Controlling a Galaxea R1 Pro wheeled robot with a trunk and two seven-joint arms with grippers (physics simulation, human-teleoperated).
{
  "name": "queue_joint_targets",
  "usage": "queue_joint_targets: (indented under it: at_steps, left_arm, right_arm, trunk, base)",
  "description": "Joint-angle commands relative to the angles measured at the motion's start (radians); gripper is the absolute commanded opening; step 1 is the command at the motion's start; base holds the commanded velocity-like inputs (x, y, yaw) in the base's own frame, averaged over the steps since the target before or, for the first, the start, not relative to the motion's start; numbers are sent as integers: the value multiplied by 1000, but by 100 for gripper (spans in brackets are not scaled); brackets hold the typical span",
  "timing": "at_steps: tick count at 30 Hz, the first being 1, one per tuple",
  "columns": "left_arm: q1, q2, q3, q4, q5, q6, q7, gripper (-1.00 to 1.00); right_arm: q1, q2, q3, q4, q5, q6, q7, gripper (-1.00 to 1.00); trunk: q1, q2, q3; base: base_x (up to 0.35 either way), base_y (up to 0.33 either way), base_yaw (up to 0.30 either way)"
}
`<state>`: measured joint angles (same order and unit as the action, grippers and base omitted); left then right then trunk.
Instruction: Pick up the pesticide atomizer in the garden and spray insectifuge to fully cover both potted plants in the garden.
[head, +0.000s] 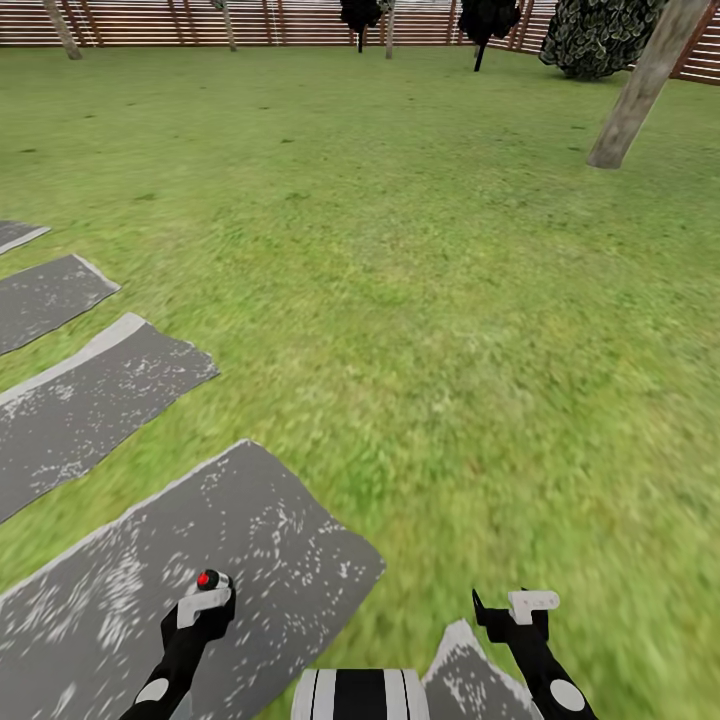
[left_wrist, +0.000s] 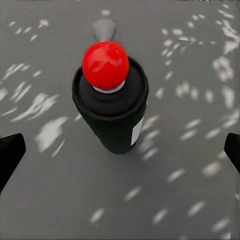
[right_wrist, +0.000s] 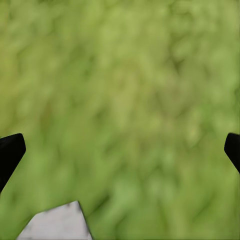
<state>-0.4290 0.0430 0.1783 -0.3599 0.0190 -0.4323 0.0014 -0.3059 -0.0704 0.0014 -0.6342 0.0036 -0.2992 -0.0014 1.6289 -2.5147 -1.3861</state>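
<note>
Grey mottled stone slabs with white flecks (head: 210, 560) lie nearest, slanting along the lawn's left edge, the closest one under the left arm, and a small pointed corner of another slab (head: 462, 665) sits between the two arms at the bottom of the head view. Over the near slab the left gripper (head: 205, 600) is seen beside a black body with a round red knob on top; in the left wrist view that black cylinder with the red ball (left_wrist: 109, 95) stands over the flecked stone, and the two dark fingertips (left_wrist: 10, 155) sit at the opposite borders of the picture, spread wide with the cylinder between them. The right gripper (head: 515, 610), black with a white bracket, hangs over grass; its wrist view shows blurred green turf, a pale slab corner (right_wrist: 57, 222) and dark fingertips (right_wrist: 9, 152) likewise far apart but empty. Beyond, the green lawn (head: 420, 250) spreads wide and bare toward the far edge, where a leaning pale tree trunk (head: 640, 90) rises at the right, a dark scaly mound of foliage (head: 598, 35) sits beside it, black tree shapes (head: 488, 20) stand nearby, and a brown slatted wooden fence (head: 150, 22) closes the garden.
</note>
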Motion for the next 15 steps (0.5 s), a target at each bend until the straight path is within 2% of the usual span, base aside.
queue_joint_targets:
  at_steps: [1,5,15]
  left_arm:
    - [0,0,0,1,2,-3,0,100]
    - [0,0,1,1,3,-3,0,100]
    - [0,0,1,0,8,-3,0,100]
  right_arm:
    - [0,0,0,1,0,-3,0,100]
    - [-1,0,0,1,0,-3,0,100]
    - [-1,0,0,1,-1,-3,0,100]
  trunk:
    - [0,0,-1]
    - [0,0,-1]
    - [0,0,-1]
  base:
    - [93,0,0]
    - [99,0,0]
    - [8,0,0]
